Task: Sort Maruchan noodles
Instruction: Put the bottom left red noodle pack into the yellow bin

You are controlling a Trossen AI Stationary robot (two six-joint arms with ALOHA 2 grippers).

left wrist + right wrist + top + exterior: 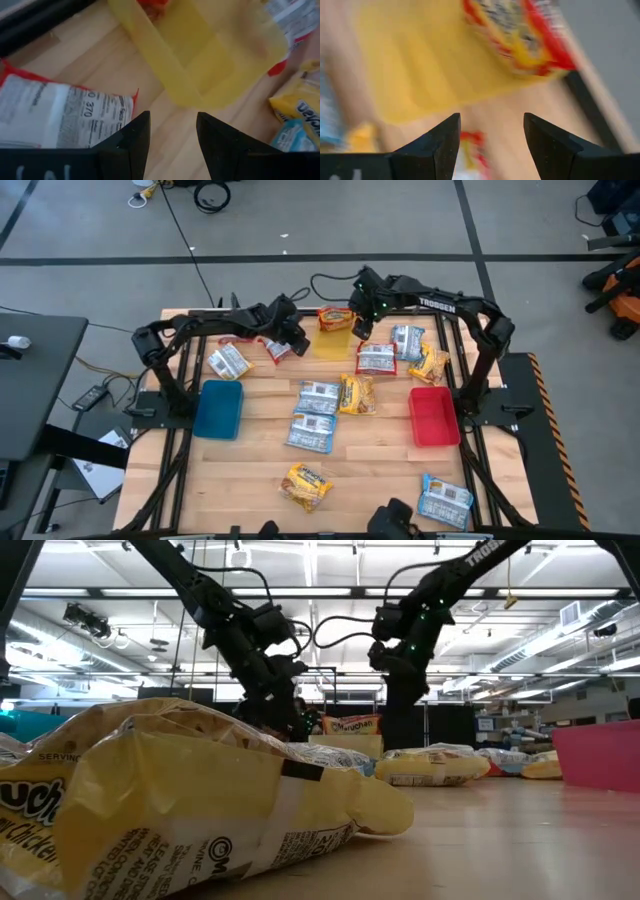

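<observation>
Maruchan noodles lie scattered on the wooden table. An orange-red packet (pixel 335 317) lies at the far end of the yellow bin (pixel 334 345). My left gripper (pixel 300 345) hovers open just left of that bin, over bare wood, beside a red-and-white packet (pixel 60 115). My right gripper (pixel 358 332) hangs open above the bin's right edge, nothing between its fingers; its wrist view shows the bin (pixel 420 65) and the packet (pixel 520 35) in it. Other red-and-white packets (pixel 376 358) (pixel 228 362) lie either side of the bin.
A blue bin (pixel 220 408) stands at the left and a red bin (pixel 433 415) at the right. Blue-and-white packets (pixel 318 397) and yellow-orange ones (pixel 356 393) fill the middle. More packets (pixel 306 485) (pixel 445 500) lie near the front edge.
</observation>
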